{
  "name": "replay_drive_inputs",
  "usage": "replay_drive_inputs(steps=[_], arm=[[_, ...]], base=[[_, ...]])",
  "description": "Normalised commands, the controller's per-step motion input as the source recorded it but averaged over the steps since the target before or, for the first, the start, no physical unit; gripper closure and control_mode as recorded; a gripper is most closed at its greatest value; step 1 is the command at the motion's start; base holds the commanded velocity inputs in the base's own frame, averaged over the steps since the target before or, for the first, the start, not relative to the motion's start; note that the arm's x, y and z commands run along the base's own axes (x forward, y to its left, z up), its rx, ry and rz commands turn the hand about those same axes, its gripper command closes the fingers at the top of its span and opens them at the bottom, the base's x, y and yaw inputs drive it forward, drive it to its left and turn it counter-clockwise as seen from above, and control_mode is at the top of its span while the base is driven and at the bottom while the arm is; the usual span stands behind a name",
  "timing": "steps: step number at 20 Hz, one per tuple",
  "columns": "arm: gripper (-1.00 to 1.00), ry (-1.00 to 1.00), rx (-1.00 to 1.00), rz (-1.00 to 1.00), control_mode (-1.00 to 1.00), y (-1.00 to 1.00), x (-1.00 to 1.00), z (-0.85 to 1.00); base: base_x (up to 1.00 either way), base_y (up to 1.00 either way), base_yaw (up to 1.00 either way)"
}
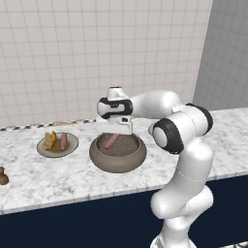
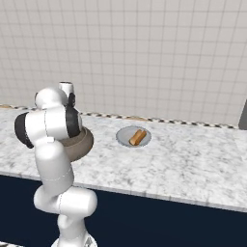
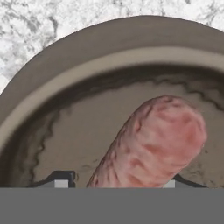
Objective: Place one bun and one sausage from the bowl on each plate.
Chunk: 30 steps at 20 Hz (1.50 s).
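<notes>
Now our claw (image 3: 114,183) is down in the bowl (image 1: 117,156), its tips on either side of the sausage (image 3: 153,142); whether they squeeze it, we cannot tell. Seen from the left base, the sausage lies slanted, pointing up toward the wall.

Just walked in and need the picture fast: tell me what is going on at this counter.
The white arm has its gripper down in the big grey-brown bowl on the marble counter, with its fingers on either side of the one sausage there. Whether they already grip it is not clear. The olive-centred plate to the bowl's left has a bun and a sausage. The pale grey plate to the right holds a bun but no sausage yet.
</notes>
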Motion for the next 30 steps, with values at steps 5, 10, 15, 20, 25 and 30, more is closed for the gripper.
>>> replay_drive_inputs(steps=[5, 10, 15, 20, 25, 30], arm=[[1.00, 0.00, 0.00, 0.00, -1.00, 0.00, 0.00, 0.00], [1.00, -0.01, 0.01, 0.01, -1.00, -0.21, -0.26, 0.45], [1.00, 0.00, 0.02, 0.02, -1.00, -0.54, -0.08, 0.66], [1.00, 0.05, 0.04, 0.01, -1.00, -0.92, -0.01, 0.44], [1.00, 0.03, 0.00, 0.00, -1.00, -0.76, 0.10, 0.07], [1.00, 0.01, 0.00, 0.00, -1.00, -0.50, 0.33, 0.00]], base=[[0.00, 0.00, 0.00], [0.00, 0.00, 0.00], [0.00, 0.00, 0.00], [0.00, 0.00, 0.00], [0.00, 0.00, 0.00], [0.00, 0.00, 0.00]])
